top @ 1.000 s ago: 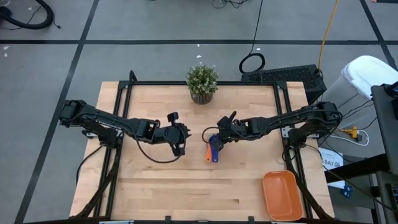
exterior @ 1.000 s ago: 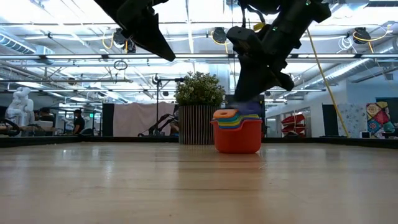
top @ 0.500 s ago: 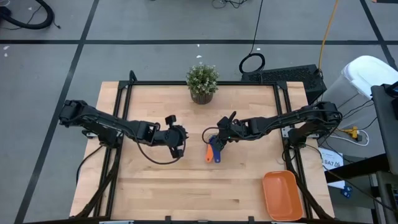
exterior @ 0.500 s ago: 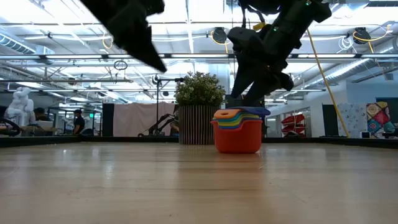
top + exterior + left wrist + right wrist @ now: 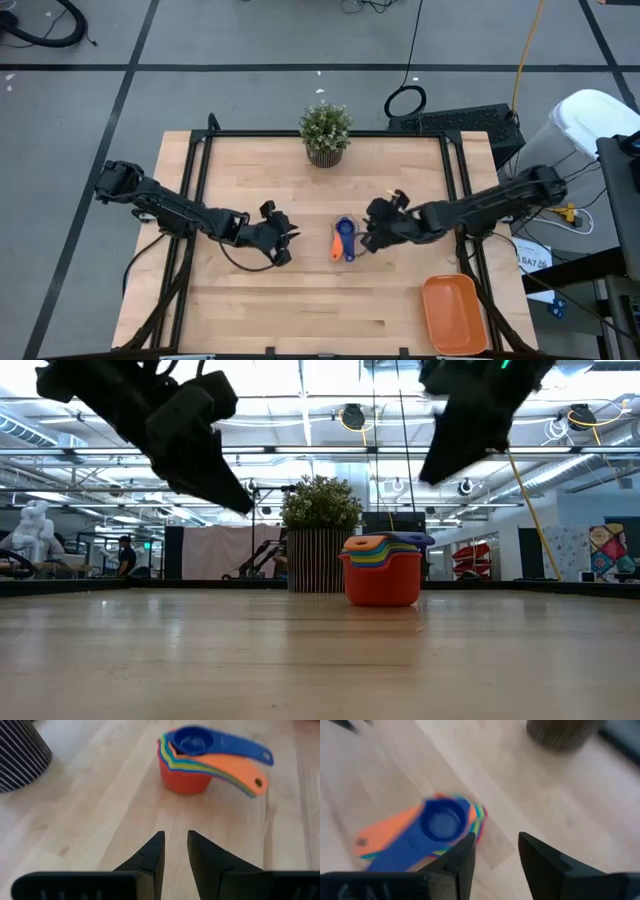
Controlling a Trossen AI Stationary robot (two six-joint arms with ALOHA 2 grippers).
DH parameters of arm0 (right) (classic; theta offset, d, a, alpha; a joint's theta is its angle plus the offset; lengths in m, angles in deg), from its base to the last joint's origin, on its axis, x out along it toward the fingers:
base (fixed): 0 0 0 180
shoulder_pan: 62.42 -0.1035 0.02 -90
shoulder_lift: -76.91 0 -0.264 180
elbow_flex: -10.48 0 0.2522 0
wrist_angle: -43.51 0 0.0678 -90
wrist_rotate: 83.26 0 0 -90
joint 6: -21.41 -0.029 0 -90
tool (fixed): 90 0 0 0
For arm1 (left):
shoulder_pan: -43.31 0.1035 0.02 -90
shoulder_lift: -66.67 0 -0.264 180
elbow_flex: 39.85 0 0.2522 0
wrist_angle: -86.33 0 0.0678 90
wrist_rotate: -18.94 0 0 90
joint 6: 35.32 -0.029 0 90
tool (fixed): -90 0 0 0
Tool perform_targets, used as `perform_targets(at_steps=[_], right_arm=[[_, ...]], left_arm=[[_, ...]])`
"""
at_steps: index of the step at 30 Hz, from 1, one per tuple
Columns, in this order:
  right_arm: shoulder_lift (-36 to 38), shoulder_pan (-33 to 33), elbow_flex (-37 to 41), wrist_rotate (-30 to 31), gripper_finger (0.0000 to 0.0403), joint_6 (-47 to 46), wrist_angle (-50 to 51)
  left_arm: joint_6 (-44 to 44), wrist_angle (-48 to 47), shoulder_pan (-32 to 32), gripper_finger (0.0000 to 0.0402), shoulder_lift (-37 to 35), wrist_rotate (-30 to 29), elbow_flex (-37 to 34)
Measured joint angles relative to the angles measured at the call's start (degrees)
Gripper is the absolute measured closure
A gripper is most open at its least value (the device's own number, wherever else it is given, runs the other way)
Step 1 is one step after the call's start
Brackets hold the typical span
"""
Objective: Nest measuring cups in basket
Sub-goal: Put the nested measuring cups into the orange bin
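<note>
In the middle of the table (image 5: 300, 300) stands a single stack of measuring cups (image 5: 343, 238), the red one at the bottom, then yellow, green and others, with a blue cup on top; their handles fan out together, the orange and blue ones most plainly seen. The stack rests on bare wood, touched by neither arm. The basket (image 5: 455, 315) lies well apart from it, at the table's near right corner, and nothing shows inside it.

The right gripper (image 5: 375, 228) hovers just to the right of the stack, raised off the table. Its fingers stand apart with only air between them, and the cups sit beyond the tips, so it grips nothing. The left gripper (image 5: 279, 238) hangs to the left of the stack, a little farther off, also lifted. Its fingers are parted by a narrow gap and carry nothing. A potted plant (image 5: 325, 133) stands at the far edge, clear of the work.

As a judgement, the nesting part looks done: no loose cup appears anywhere on the table, though the exact number in the stack cannot be counted from these views. What remains is the second half of the task, namely getting the whole stack into the basket, which means a grasp on the pile and a carry to the near right corner without spilling the upper cups.
</note>
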Motion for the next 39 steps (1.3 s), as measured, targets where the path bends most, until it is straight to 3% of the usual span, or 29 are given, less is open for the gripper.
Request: perform_targets(at_steps=[4, 8, 11, 15, 20, 25, 31, 39], right_arm=[[4.7, -4.4, 1.0, 5.1, 0.0273, 4.7, -3.5], [6.4, -8.2, 6.7, -1.4, 0.0279, 10.0, -10.2], [6.4, -10.7, 12.3, -2.5, 0.0288, 8.1, -13.8], [6.4, -11.3, 18.6, -2.2, 0.0322, 9.3, -21.1], [6.5, -9.7, 21.3, -4.6, 0.0394, 12.6, -27.3], [4.3, -9.5, 21.3, -7.4, 0.0402, 19.6, -34.1], [-0.5, -9.5, 21.3, -8.4, 0.0403, 22.8, -36.6], [-7.1, -7.5, 20.7, -11.3, 0.0403, 22.1, -41.6]], left_arm=[[-1.4, 4.8, -0.7, 0.0314, 0.0, -1.4, 0.0], [-0.3, 10.8, -0.8, 0.0314, 0.0, -1.5, 0.0], [0.5, 12.3, -1.4, 0.0314, 0.0, -2.4, 0.0], [3.7, 9.2, -2.1, 0.0314, 0.0, -4.3, 0.0], [10.8, 1.0, -1.7, 0.0314, 0.0, -4.6, 0.0], [10.2, 0.8, -2.3, 0.0320, 0.0, -4.2, 0.0], [7.2, 0.6, -2.5, 0.0391, 0.0, -2.6, 0.0], [4.7, 2.9, -2.4, 0.0397, 0.0, -2.6, 0.0]])
